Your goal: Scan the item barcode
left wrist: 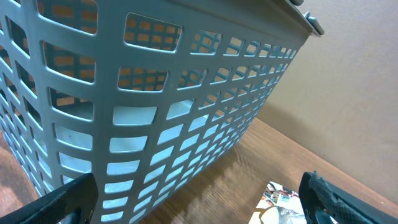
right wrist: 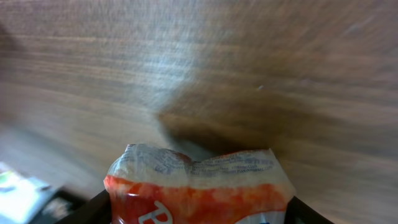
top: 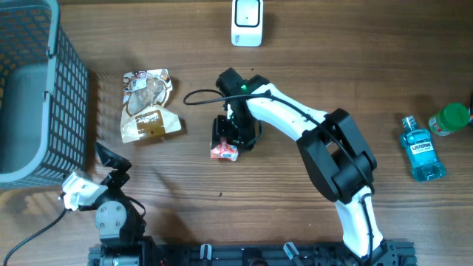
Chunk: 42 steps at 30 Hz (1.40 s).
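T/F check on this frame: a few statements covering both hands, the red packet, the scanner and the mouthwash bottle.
1. The red-orange plastic packet sits between the right hand's fingers. True.
2. The left hand is shut on the grey plastic mesh basket. False: it is open, holding nothing, beside the basket.
3. The blue mouthwash bottle lies inside the basket. False: it lies on the wooden table at the right, near a green-capped bottle.
4. The white barcode scanner stands at the far edge, apart from the packet. True.
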Motion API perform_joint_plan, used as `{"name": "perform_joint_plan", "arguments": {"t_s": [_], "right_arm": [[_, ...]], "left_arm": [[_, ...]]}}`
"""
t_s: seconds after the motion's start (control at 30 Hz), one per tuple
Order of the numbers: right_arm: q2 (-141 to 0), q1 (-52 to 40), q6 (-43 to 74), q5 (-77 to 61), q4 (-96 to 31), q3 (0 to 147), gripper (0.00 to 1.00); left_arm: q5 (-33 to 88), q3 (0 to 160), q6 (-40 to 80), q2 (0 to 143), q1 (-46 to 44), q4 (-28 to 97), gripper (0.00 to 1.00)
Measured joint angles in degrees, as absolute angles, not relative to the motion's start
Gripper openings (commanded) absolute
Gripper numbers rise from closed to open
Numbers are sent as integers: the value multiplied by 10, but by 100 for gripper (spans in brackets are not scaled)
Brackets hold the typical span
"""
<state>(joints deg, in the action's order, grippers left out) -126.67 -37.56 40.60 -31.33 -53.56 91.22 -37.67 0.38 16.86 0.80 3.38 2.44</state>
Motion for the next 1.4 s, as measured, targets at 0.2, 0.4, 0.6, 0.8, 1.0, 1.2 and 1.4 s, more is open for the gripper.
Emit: {"name": "perform_joint_plan", "arguments": {"t_s": [0.2, 0.4, 0.6, 0.8, 1.0, 1.2, 1.4], "right_arm": [[-1269, -346, 463, -491, -510, 912, 61], [-1269, -324, 542, -604, -484, 912, 61], [-1270, -325, 664, -680, -423, 912, 62], [-1270, -324, 815, -725, -300, 912, 58], [-1271, -324, 897, -745, -232, 911, 58], [-1271, -324, 916, -746, -222, 911, 58], [-1271, -324, 866, -716, -145, 911, 61]], "left_arm": [[-377, 4, 168, 8, 34, 24, 100], [-377, 4, 169, 8, 34, 24, 100], [-377, 4, 169, 8, 34, 24, 100], [-377, 4, 169, 8, 34, 24, 100], [-377, 4, 168, 8, 34, 24, 100], [-377, 4, 169, 8, 34, 24, 100], [-377, 4, 169, 8, 34, 24, 100]]}}
